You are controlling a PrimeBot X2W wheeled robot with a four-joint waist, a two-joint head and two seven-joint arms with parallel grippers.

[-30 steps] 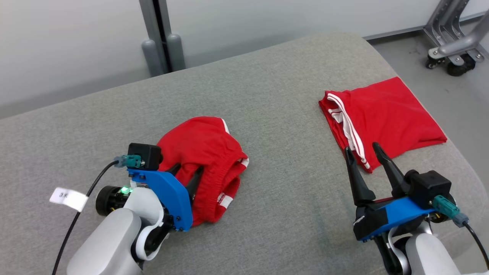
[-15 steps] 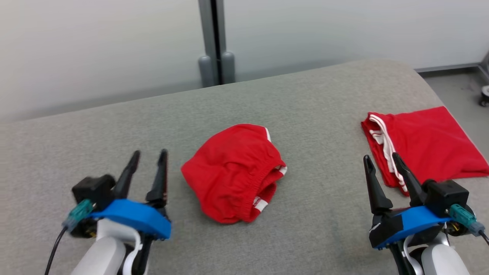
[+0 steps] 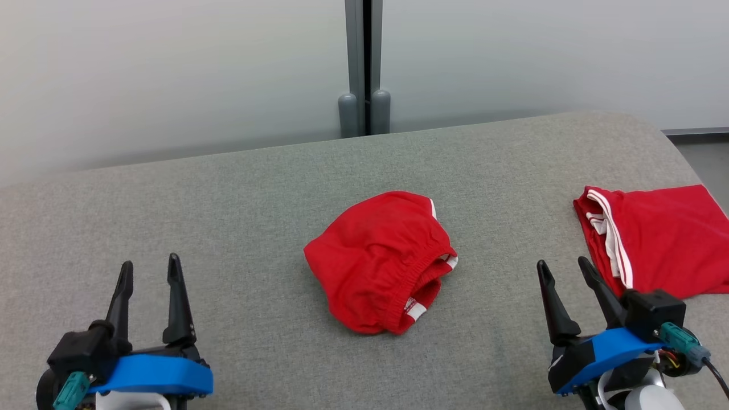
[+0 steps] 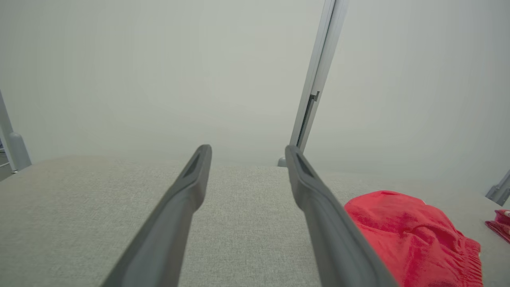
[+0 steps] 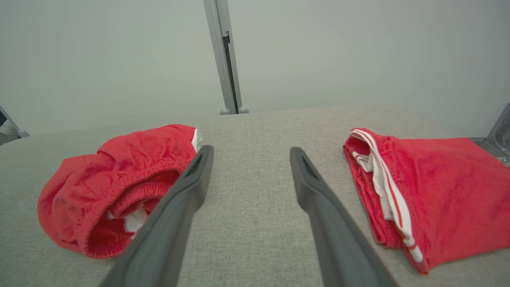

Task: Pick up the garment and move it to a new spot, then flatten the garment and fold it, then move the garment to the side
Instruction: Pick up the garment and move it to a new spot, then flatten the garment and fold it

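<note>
The crumpled red shorts (image 3: 379,265) lie in a loose heap near the middle of the grey fabric-covered tabletop (image 3: 228,216). The elastic waistband faces the near right, and a bit of white trim shows at the opening and along the far edge. Nothing touches them.

The left claw (image 3: 149,262) sits well to the left of the shorts and nearer the robot. Its two dark fingers point away from the robot and stand wide apart with only bare tabletop between them. In the left wrist view the shorts lie just past the right-hand finger, apart from it.

The right claw (image 3: 562,262) is to the right of the shorts and also nearer the robot. Its fingers are likewise spread wide and hold nothing. In the right wrist view the shorts lie off to the left of the fingers.

A folded red garment (image 3: 655,239) with white stripes along one edge lies flat farther right of the shorts, beyond the right claw and close to the tabletop's right edge.

Behind the shorts, past the far edge of the tabletop, a grey post (image 3: 363,68) rises against a pale wall (image 3: 171,74).
</note>
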